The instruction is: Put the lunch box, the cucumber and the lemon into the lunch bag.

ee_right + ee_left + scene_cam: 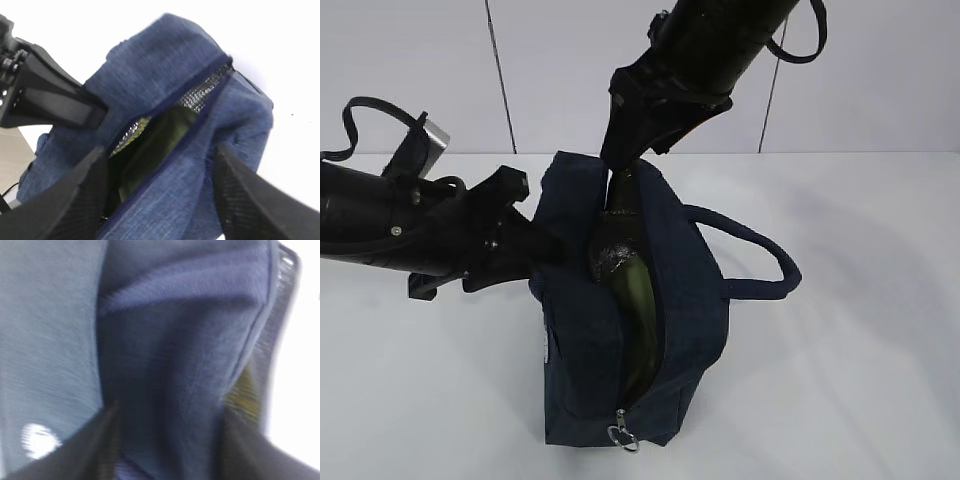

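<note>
The navy lunch bag (690, 290) stands on the table with its top zipper open. The dark green cucumber (630, 270) lies lengthwise inside the opening and also shows in the right wrist view (160, 140). My right gripper (620, 160) hangs over the bag's far end, open (160, 190) and holding nothing, with the bag's right wall (200, 165) below its jaws. My left gripper (555, 245) is at the bag's left flap, jaws apart (167, 440) around a fold of blurred navy fabric (165, 340). A yellowish patch (242, 390) shows inside the bag; what it is I cannot tell. The lunch box is hidden.
A loop handle (760, 250) sticks out to the bag's right. The ring zipper pull (623, 435) hangs at the near end. A white round logo (37, 440) marks the bag's left side. White tabletop (860, 380) surrounds the bag, with a pale wall behind.
</note>
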{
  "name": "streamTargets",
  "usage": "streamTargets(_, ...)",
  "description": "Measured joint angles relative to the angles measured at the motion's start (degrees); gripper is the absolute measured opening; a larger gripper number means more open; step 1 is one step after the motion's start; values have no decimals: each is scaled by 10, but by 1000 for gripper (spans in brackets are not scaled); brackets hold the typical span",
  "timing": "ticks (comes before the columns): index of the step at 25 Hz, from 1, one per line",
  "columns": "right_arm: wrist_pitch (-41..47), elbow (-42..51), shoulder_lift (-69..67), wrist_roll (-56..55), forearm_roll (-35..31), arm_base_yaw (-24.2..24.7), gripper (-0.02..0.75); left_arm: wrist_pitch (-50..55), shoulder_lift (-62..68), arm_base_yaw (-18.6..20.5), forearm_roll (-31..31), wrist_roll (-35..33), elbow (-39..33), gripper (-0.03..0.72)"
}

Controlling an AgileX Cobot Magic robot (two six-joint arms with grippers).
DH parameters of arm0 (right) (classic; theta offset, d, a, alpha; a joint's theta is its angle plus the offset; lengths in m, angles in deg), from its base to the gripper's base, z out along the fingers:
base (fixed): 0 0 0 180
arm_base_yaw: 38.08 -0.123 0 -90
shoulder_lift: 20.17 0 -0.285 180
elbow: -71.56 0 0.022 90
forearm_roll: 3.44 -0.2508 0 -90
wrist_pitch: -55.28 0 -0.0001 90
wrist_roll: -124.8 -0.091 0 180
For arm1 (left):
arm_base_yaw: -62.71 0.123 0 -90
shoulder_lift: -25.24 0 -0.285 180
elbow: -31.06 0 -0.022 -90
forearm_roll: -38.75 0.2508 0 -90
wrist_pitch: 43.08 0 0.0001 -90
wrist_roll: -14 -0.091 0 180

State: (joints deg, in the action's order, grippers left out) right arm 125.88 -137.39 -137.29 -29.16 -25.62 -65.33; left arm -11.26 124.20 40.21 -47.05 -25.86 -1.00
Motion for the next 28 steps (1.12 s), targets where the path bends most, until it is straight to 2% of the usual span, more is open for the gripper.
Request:
streamTargets(5,2,-2,1,-16,14,0,503,39,2,11,-21,-23,0,363)
streamTargets(8,3,-2,5,-19,16,0,504,72,2,23,-32,-26,0,428)
streamTargets(13,4,-2,27,-25,38,0,504,106,-11,41,-47,-49,0,445)
streamTargets(16,4,-2,36,-37,51,0,504,108,-45,49,-47,-83,0,447)
streamTargets(20,5,-2,56,-50,55,0,504,112,-94,52,-42,-92,0,447)
streamTargets(22,6,7,72,-54,56,0,504,118,-112,52,-25,-94,0,447)
streamTargets(28,7,89,134,-56,55,0,504,119,-148,52,82,-83,0,447)
